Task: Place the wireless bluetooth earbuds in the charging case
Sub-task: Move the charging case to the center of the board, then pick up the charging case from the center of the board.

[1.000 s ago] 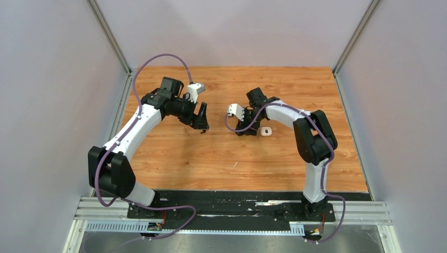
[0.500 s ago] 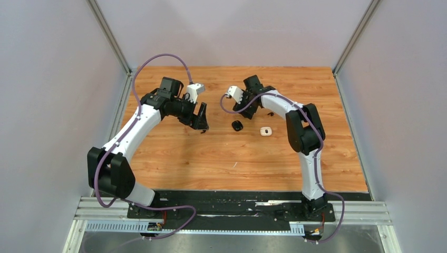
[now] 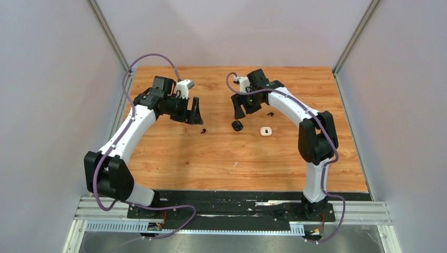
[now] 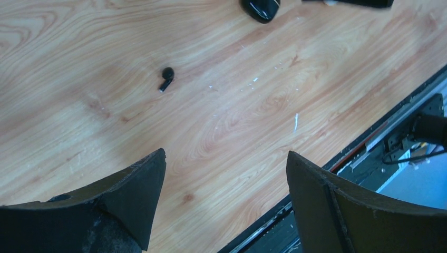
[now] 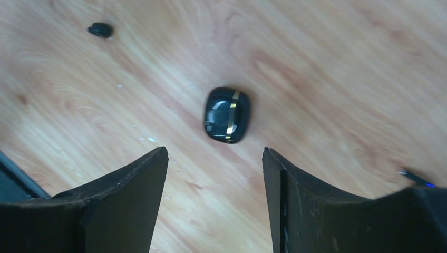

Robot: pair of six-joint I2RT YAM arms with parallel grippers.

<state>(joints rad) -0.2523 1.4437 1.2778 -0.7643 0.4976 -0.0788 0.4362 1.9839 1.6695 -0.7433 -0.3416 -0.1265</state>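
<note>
From above, we see the left claw point(image 3: 196, 113) hanging over the counter point(image 3: 174, 158) with its jaws wide apart and nothing between them. A black earbud point(image 3: 203, 131) lies on the wood just past its tips, on the side toward the arm bases. The right claw point(image 3: 240, 108) also stands apart and empty. The black case point(image 3: 237, 125) sits close beneath its tips, untouched. The white case point(image 3: 265, 132) lies farther off, on that claw's right. A second black earbud point(image 3: 270, 114) rests beside the right claw, behind the white case.

In the left wrist view, the left claw point(image 4: 224, 158) shows both fingers point(image 4: 132, 211) spread, with bare wood in the gap. The black earbud point(image 4: 167, 78) lies ahead of the left finger, well clear of it. The black case point(image 4: 260, 7) is farther ahead, cut off by the top edge.

In the right wrist view, the right claw point(image 5: 213, 153) is parted. The black case point(image 5: 227, 115), lid shut and crossed by a thin gold line, lies just ahead of the gap, touching neither finger. The black earbud point(image 5: 100, 30) sits well ahead and to the left. A dark shape at the right edge is too blurred for us to name.
</note>
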